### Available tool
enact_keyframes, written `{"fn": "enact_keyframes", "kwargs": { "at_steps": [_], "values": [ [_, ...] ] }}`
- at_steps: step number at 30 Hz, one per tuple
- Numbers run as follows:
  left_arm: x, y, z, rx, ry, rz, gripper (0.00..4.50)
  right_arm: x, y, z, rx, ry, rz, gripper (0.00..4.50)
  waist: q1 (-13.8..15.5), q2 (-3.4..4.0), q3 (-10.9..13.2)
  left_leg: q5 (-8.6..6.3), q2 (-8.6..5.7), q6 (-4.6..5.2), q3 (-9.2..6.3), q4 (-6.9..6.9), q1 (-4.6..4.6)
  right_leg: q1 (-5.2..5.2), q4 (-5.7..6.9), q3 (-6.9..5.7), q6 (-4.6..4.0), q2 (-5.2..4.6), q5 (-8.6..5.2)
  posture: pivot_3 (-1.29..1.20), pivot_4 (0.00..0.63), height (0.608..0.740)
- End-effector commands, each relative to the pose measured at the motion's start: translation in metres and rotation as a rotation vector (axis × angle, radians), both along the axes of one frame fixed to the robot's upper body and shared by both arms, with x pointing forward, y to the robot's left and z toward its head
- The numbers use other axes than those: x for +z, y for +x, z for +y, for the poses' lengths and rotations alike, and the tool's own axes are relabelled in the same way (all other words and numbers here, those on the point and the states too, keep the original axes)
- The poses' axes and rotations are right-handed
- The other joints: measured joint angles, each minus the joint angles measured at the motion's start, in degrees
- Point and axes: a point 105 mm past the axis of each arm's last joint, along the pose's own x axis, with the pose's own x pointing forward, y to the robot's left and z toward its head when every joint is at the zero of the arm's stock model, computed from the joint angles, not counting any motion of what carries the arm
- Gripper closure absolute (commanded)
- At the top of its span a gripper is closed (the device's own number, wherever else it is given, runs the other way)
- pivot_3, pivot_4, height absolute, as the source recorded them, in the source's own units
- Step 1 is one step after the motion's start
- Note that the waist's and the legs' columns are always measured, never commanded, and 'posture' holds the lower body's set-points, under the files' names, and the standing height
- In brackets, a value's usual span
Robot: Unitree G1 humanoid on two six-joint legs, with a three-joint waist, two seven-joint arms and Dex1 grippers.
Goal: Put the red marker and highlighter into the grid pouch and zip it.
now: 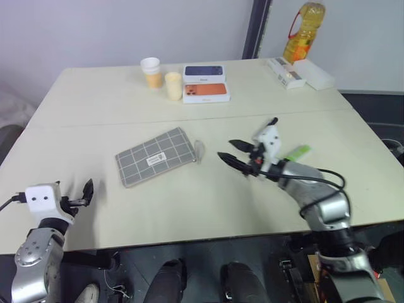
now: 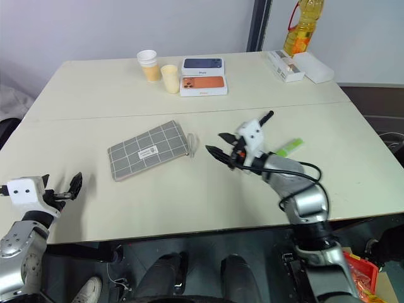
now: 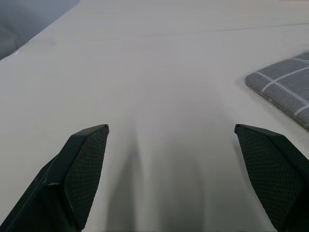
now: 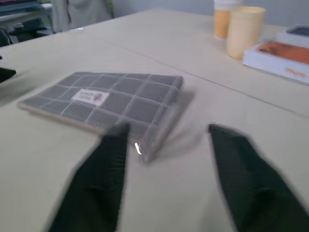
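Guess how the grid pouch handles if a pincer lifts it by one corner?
The grid pouch looks like thin fabric lying flat on the table, so it would probably sag rather than stay stiff. It seems light. Pushed, it would likely slide or bunch, not roll.

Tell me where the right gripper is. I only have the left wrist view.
Observer: The right gripper hovers over the table, pointing at the zipper end of the grid pouch, not touching it.
Operator: Holding anything?
Observer: No. Its fingers are apart with nothing between them.
Operator: Highlighter?
Observer: The highlighter lies on the table beside the right forearm, on the side away from the grid pouch.
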Motion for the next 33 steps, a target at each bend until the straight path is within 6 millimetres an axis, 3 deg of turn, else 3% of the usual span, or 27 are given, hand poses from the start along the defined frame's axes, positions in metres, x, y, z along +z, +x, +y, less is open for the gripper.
{"fn": "enact_keyframes", "kwargs": {
  "at_steps": [1, 3, 8, 11, 16, 20, 23, 33],
  "values": [
    [0.012, 0.002, -0.002, -0.039, 0.079, -0.022, 0.0, 0.003, 0.011, 0.027, -0.016, -0.007, -0.027, 3.62, -0.1, -0.03, 0.0, 0.0, 0.0, 0.0, 0.0, 0.0, 0.0, -0.01, 0.0, 0.01, 0.0, 0.0, 0.0, 0.0, 0.15, 0.74],
    [0.011, 0.003, -0.002, -0.045, 0.096, -0.014, 0.0, 0.0, 0.018, 0.043, -0.027, -0.03, -0.021, 4.46, -0.2, -0.02, 0.0, 0.0, -0.01, 0.0, 0.02, -0.03, -0.01, -0.05, 0.01, 0.02, 0.02, 0.0, 0.01, 0.0, 0.15, 0.74],
    [0.011, 0.001, 0.003, -0.05, 0.132, 0.001, 0.0, -0.006, 0.03, 0.081, -0.031, -0.116, -0.04, 4.46, -0.4, -0.01, 0.0, 0.0, -0.01, -0.01, 0.02, -0.09, -0.02, -0.13, 0.04, 0.02, 0.16, 0.02, 0.09, 0.0, 0.15, 0.74],
    [0.009, -0.002, 0.004, -0.079, 0.191, 0.034, 0.0, -0.024, 0.044, 0.095, -0.079, -0.193, 0.033, 4.46, -0.5, -0.02, 0.0, 0.0, -0.02, -0.01, 0.02, -0.12, -0.02, -0.16, 0.07, 0.02, 0.16, 0.02, 0.1, 0.0, 0.15, 0.74],
    [0.008, -0.007, 0.01, -0.116, 0.283, 0.077, 0.0, -0.055, 0.057, 0.09, -0.185, -0.193, 0.256, 4.46, -0.4, -0.02, 0.0, 0.0, -0.03, -0.02, 0.01, -0.17, -0.01, -0.32, 0.09, 0.02, 0.13, 0.0, 0.09, 0.0, 0.15, 0.74],
    [0.008, -0.006, 0.012, -0.189, 0.38, 0.113, 0.0, -0.057, 0.055, 0.092, -0.17, -0.123, 0.333, 4.46, -0.4, -0.07, -0.1, -0.01, -0.04, -0.03, -0.03, -0.21, 0.0, -0.38, 0.1, 0.0, 0.0, -0.02, 0.04, 0.0, 0.15, 0.74],
    [0.003, -0.004, 0.006, -0.299, 0.508, 0.142, 0.0, -0.054, 0.053, 0.096, -0.149, -0.091, 0.342, 4.46, -0.5, -0.04, -0.1, -0.01, -0.04, -0.03, -0.02, -0.22, 0.01, -0.39, 0.1, 0.01, -0.06, -0.03, 0.04, 0.0, 0.15, 0.74],
    [0.0, 0.04, -0.04, -0.729, 1.001, 0.022, 0.0, -0.055, 0.045, 0.104, -0.107, -0.125, 0.296, 4.46, -0.7, -0.07, -0.1, 0.01, -0.05, -0.04, 0.12, -0.55, 0.01, -0.69, 0.14, 0.14, 0.11, -0.06, 0.16, 0.0, 0.15, 0.74]
  ]
}}
